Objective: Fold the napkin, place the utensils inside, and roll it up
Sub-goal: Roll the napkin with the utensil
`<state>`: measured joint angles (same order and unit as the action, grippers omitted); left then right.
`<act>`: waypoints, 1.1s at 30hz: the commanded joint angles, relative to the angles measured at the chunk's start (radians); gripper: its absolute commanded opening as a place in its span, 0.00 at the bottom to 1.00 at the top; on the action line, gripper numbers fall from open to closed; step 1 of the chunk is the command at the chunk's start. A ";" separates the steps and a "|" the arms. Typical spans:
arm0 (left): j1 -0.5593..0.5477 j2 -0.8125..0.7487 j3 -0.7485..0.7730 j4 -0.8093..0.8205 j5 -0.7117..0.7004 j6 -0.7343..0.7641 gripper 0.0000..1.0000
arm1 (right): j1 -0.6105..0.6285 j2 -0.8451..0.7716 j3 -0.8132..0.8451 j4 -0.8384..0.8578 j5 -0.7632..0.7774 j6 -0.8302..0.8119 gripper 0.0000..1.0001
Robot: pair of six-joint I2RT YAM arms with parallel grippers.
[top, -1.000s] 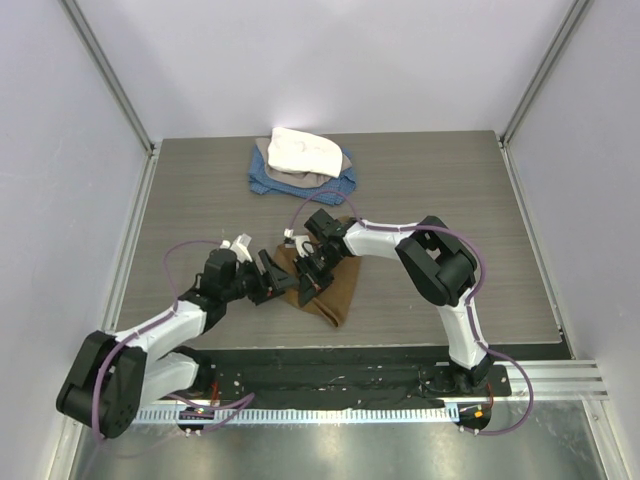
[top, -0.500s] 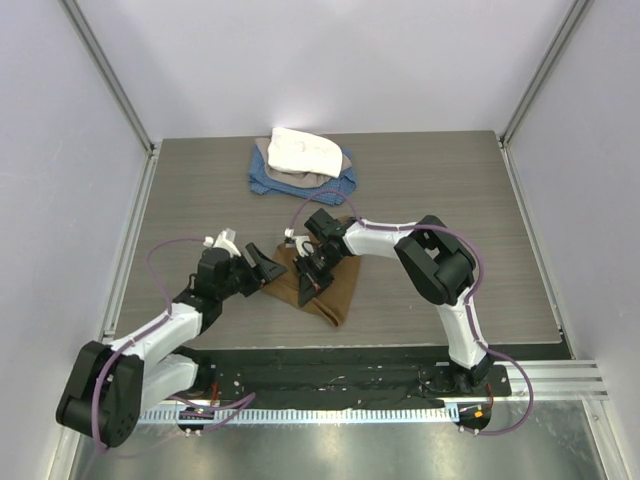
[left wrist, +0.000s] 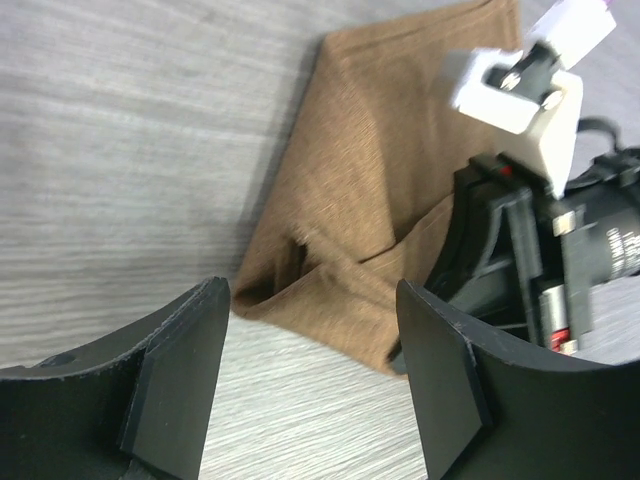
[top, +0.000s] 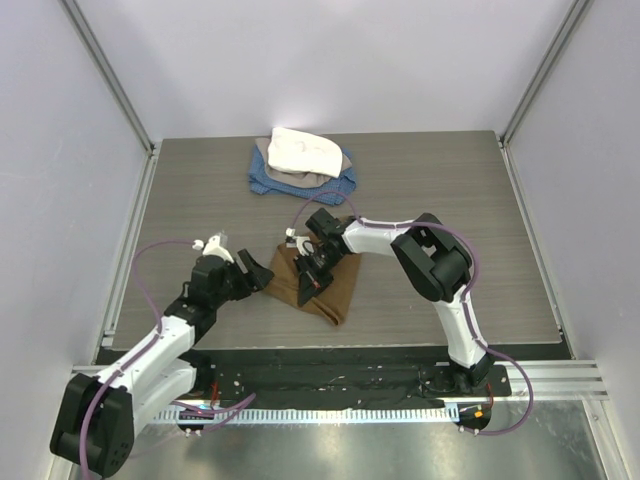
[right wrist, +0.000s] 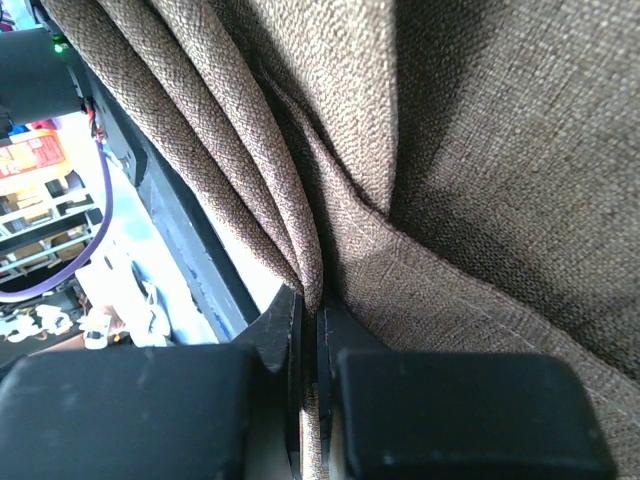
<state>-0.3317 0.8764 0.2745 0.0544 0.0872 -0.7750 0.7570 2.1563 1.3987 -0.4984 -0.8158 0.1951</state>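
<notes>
The tan-brown napkin (top: 335, 290) lies folded in the middle of the table near the front. It also shows in the left wrist view (left wrist: 400, 170) and fills the right wrist view (right wrist: 480, 150). My right gripper (top: 311, 275) is shut on a fold of the napkin (right wrist: 305, 280) near its left side. My left gripper (top: 257, 274) is open and empty just left of the napkin, its fingers (left wrist: 180, 370) over bare table. The spoon is not in view.
A pile of cloths lies at the back of the table: a white cloth (top: 303, 151) on top of a blue cloth (top: 270, 180). Side walls and metal rails border the wooden tabletop (top: 450, 200).
My left arm has drawn back to the left, away from the napkin, with its gripper open. My right gripper stays shut on the napkin in about the same place.
</notes>
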 commanded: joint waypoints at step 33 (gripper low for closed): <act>0.005 0.286 0.003 0.234 -0.003 0.074 0.44 | -0.064 0.152 0.040 -0.003 0.027 -0.010 0.01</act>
<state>-0.3317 1.1320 0.2520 0.2462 0.0917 -0.7235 0.7132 2.2459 1.4380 -0.5095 -0.9749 0.2214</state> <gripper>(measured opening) 0.467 0.065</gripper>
